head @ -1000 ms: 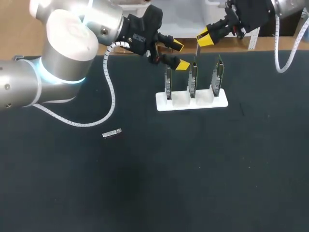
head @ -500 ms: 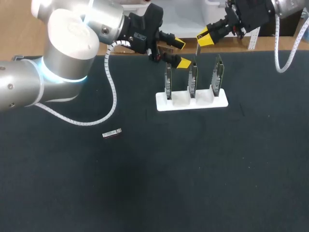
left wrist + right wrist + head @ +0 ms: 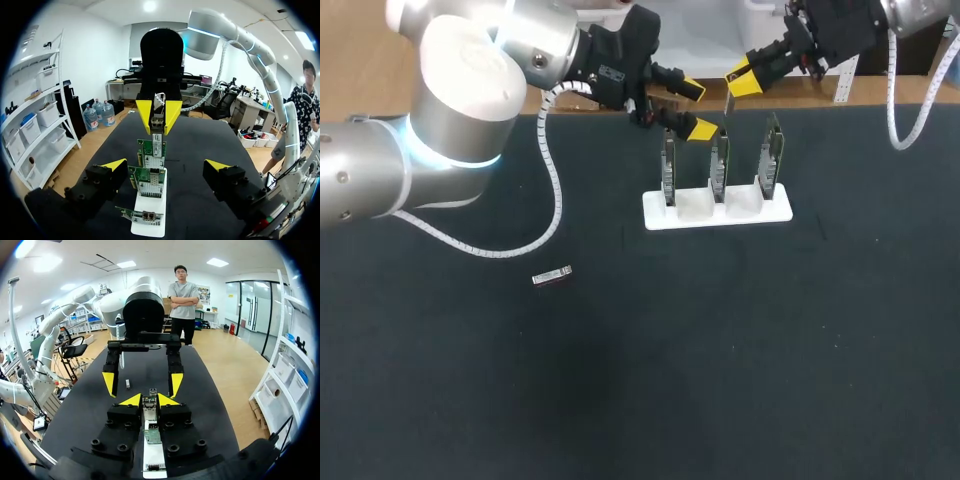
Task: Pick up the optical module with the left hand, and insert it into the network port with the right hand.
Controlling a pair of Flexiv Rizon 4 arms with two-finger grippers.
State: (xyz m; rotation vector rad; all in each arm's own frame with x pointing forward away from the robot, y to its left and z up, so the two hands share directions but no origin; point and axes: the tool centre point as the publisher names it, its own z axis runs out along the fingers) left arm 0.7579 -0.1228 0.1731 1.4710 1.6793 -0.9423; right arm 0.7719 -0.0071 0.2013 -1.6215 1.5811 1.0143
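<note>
Gripped the module (image 3: 150,401) upright between the right fingers (image 3: 169,400), long axis pointing down at the cards (image 3: 719,165) just below. Held the left fingers (image 3: 688,90) spread, empty, beside them. Noted a spare module (image 3: 552,276) flat on the bench (image 3: 740,360), well apart.

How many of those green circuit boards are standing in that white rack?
3, all upright in the white rack: left board, middle board, right board. No others show.

Black table (image 3: 720,350); white rack (image 3: 700,211) near far edge.
</note>
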